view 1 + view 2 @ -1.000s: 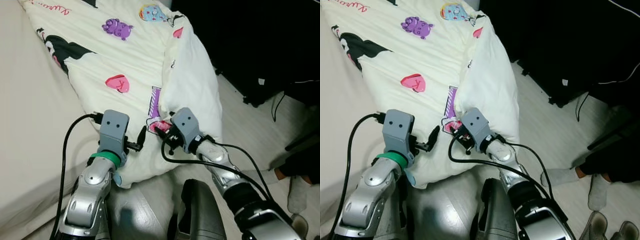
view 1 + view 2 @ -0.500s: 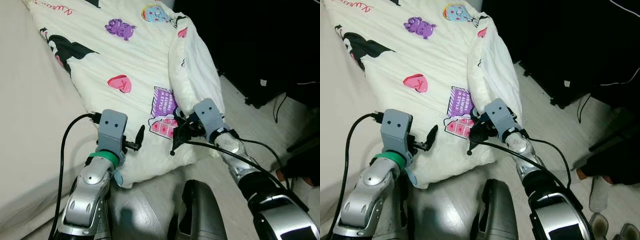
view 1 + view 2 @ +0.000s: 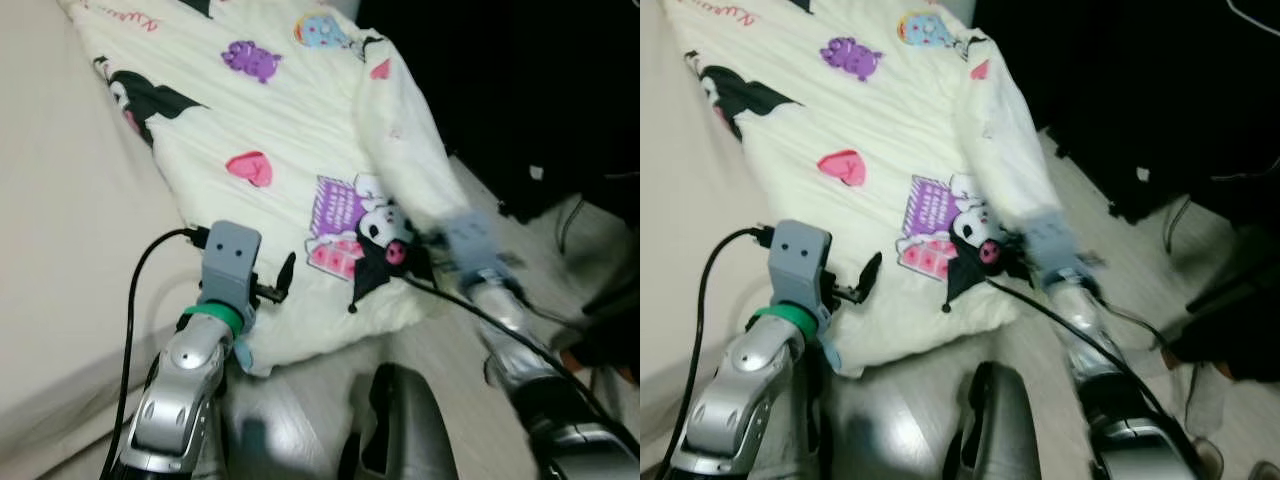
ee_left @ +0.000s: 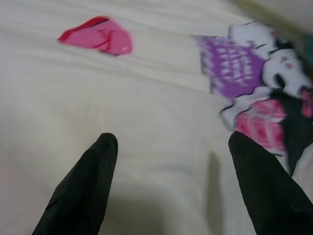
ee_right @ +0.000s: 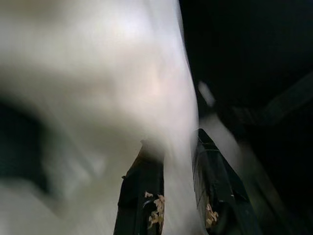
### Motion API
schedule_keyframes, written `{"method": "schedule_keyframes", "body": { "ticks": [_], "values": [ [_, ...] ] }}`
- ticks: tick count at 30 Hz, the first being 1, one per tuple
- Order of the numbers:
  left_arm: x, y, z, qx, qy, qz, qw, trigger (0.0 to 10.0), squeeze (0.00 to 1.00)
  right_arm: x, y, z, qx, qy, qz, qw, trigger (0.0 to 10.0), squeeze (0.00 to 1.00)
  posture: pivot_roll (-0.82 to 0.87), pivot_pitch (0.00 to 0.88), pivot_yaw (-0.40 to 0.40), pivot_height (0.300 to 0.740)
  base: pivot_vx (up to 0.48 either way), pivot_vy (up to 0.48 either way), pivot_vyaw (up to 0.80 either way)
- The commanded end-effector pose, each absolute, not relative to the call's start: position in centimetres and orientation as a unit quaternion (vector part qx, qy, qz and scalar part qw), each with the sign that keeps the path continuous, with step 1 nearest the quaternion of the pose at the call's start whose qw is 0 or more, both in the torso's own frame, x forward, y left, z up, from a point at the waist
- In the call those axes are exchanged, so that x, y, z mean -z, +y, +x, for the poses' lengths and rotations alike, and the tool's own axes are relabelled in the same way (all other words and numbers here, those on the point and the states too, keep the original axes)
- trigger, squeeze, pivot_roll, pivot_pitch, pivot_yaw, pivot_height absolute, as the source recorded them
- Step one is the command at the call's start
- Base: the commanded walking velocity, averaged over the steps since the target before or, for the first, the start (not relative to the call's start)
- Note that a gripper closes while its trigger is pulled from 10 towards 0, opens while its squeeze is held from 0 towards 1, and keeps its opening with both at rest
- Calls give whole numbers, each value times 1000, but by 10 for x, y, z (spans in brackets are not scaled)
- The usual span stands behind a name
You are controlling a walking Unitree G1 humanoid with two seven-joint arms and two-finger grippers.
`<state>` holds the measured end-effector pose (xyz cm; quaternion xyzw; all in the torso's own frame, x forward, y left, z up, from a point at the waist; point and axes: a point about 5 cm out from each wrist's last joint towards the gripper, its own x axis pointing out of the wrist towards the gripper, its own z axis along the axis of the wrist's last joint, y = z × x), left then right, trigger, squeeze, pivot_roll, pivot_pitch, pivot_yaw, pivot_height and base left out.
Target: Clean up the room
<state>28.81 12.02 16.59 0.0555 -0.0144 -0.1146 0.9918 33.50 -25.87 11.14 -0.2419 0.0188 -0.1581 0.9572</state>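
A cream blanket (image 3: 300, 120) printed with hearts and cartoon figures lies across the bed, its near corner hanging over the bed's edge. My left gripper (image 3: 284, 278) hovers open just over the blanket's near end; in the left wrist view the left gripper (image 4: 173, 142) has only fabric below its spread fingers. My right gripper (image 3: 428, 252), blurred, is at the blanket's right edge beside a black-and-pink cartoon print (image 3: 375, 235). In the right wrist view the right gripper (image 5: 173, 144) is shut on a fold of the blanket (image 5: 122, 73).
The beige mattress (image 3: 60, 200) runs along the left. Dark furniture (image 3: 520, 80) stands to the right, with a cable (image 3: 568, 212) on the pale wooden floor (image 3: 450, 340) beside it. My own dark body (image 3: 400, 430) is at the bottom.
My right gripper has swung to the right with the blanket's edge, spreading the folded part flat and baring the cartoon print. The left gripper has stayed in place.
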Motion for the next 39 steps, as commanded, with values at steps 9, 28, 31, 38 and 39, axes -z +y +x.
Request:
{"method": "schedule_keyframes", "body": {
  "ticks": [9,28,31,38,39],
  "values": [
    [-158,110,289,144,1,55,988,10000,0,-37,-340,242,391,167,-145,893,10000,0,101,237,-63,550,0,0,0],
    [-157,120,285,137,0,45,990,10000,0,-81,-173,290,1,-34,15,999,10000,0,107,216,-72,550,0,0,0],
    [-163,125,284,145,-8,14,989,10000,0,-98,-135,283,-74,-67,50,994,10000,0,98,202,-81,550,0,0,0],
    [-202,130,281,161,-103,-10,982,10000,0,-117,-123,281,-109,-114,53,986,10000,0,98,171,-102,559,0,0,0],
    [-202,130,281,161,-103,-10,982,10000,0,-117,-123,281,-109,-114,53,986,10000,0,98,171,-102,559,0,0,0]
  ]
}}
